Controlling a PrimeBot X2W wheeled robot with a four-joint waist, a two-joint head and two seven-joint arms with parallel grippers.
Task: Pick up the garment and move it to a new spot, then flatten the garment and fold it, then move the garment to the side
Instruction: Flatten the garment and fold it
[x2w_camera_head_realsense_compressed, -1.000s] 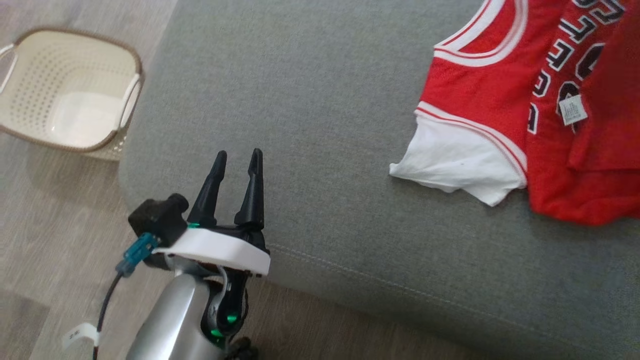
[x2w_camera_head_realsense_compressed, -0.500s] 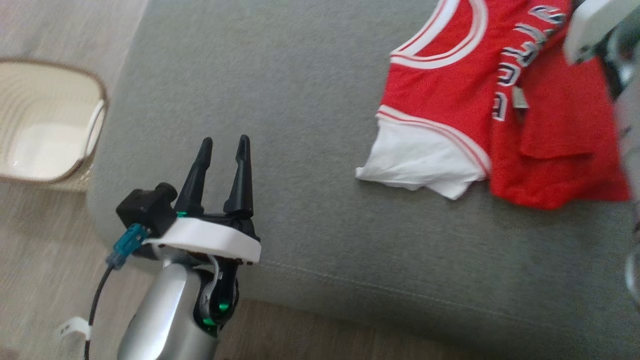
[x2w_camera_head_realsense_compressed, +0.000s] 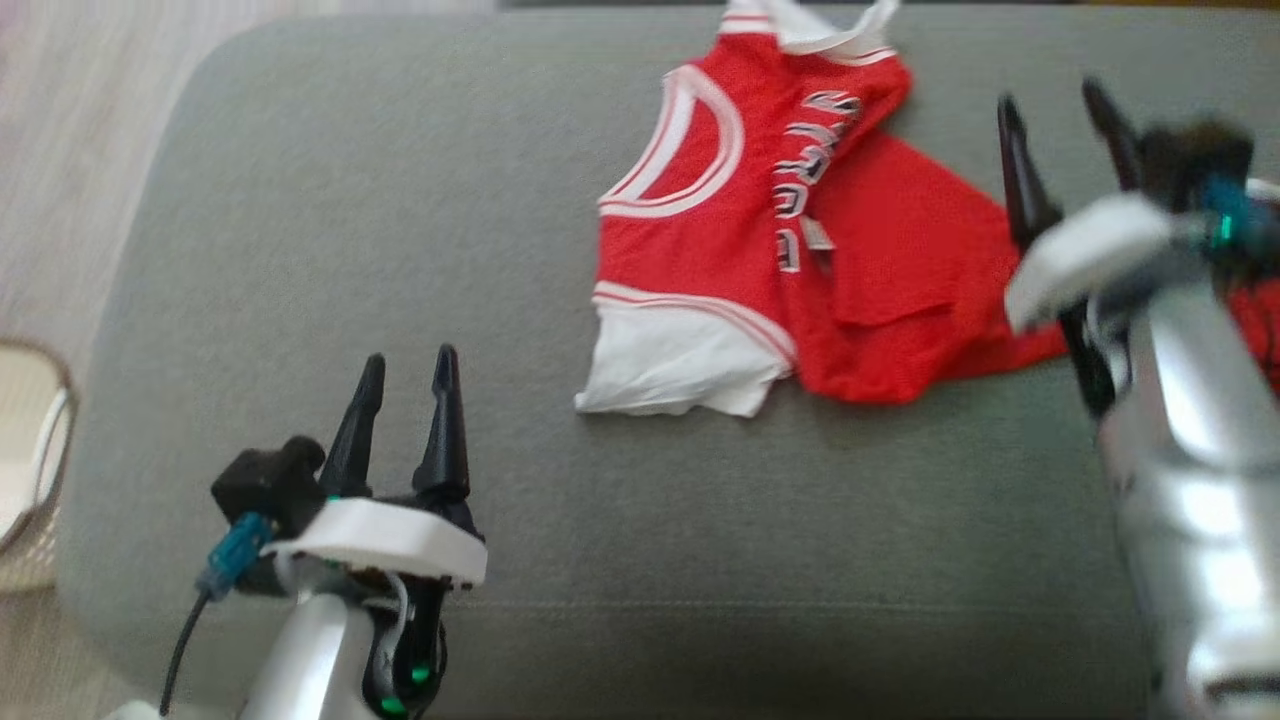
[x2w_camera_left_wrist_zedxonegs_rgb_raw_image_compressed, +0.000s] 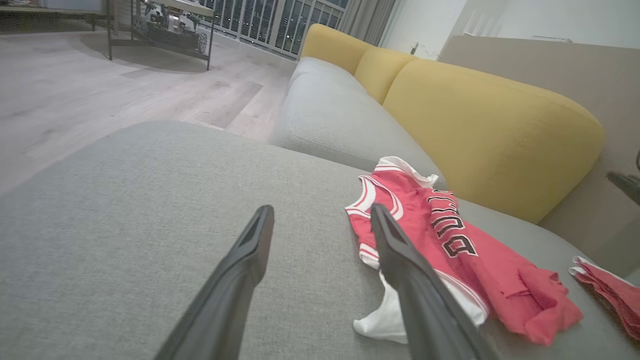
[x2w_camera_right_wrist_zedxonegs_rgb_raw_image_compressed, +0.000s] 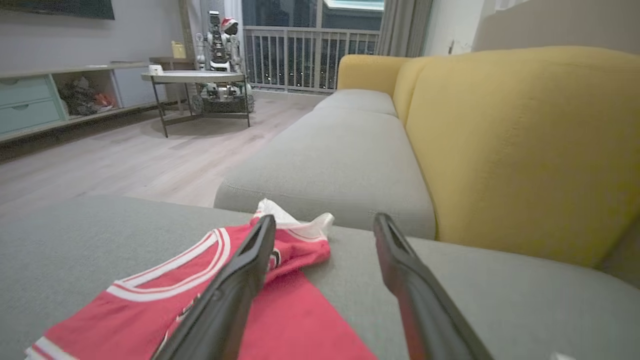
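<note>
The red jersey (x2w_camera_head_realsense_compressed: 700, 230) is spread, crumpled, on the grey sofa cushion (x2w_camera_head_realsense_compressed: 350, 220) — well apart from the left gripper (x2w_camera_head_realsense_compressed: 408, 356) and just beside the right gripper (x2w_camera_head_realsense_compressed: 1048, 95). Both are held open and empty. Its dark lettering (x2w_camera_head_realsense_compressed: 812, 150) is in view — partly legible.

Living room, yellow-backed sofa (x2w_camera_right_wrist_zedxonegs_rgb_raw_image_compressed: 500, 150), coffee table (x2w_camera_right_wrist_zedxonegs_rgb_raw_image_compressed: 195, 76)

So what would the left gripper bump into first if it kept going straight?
Probably just the grey cushion: the left gripper points over bare fabric, with the red jersey off to its right. Depth is hard to judge.
</note>
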